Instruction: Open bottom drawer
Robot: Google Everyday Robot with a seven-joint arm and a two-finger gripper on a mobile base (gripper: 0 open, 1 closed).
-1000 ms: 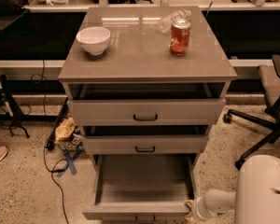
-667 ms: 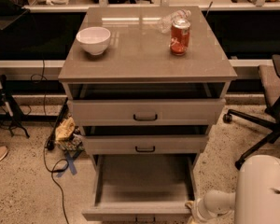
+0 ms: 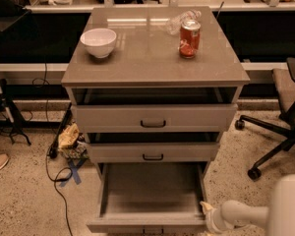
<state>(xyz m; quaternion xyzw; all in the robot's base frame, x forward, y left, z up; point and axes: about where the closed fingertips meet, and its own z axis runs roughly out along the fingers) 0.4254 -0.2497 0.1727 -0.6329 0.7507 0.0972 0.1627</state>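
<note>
Change since the earlier frame is small: you see the bottom drawer (image 3: 151, 193) pulled far out as it was one second ago, and the gripper (image 3: 207, 212) has stayed at the drawer's right front corner, at about 5 o'clock in the camera view. The white arm (image 3: 243, 212) reaches in from the right edge as before.

The bottom drawer is the lowest of the three fronts of the cabinet (image 3: 155, 65), at 6 o'clock, and its inside looks bare. Above it, the middle drawer (image 3: 152, 152) and the top drawer (image 3: 153, 117) each stand a little out from the frame. On the cabinet top a white bowl (image 3: 98, 42) sits at 11 o'clock and a red can (image 3: 189, 38) at 1 o'clock, well apart. An office chair (image 3: 280, 127) is at 3 o'clock of the cabinet.

Now what you cannot read well. The gripper is open and just beside the drawer corner, but whether it touches the front, you cannot tell; only a pale tip shows. The drawer's black handle (image 3: 152, 230) is cut by the lower edge. A rounded white part of the robot (image 3: 287, 208) fills the 5 o'clock corner and is cut off too. The clear thing (image 3: 178, 19) behind the can is hard to name.
</note>
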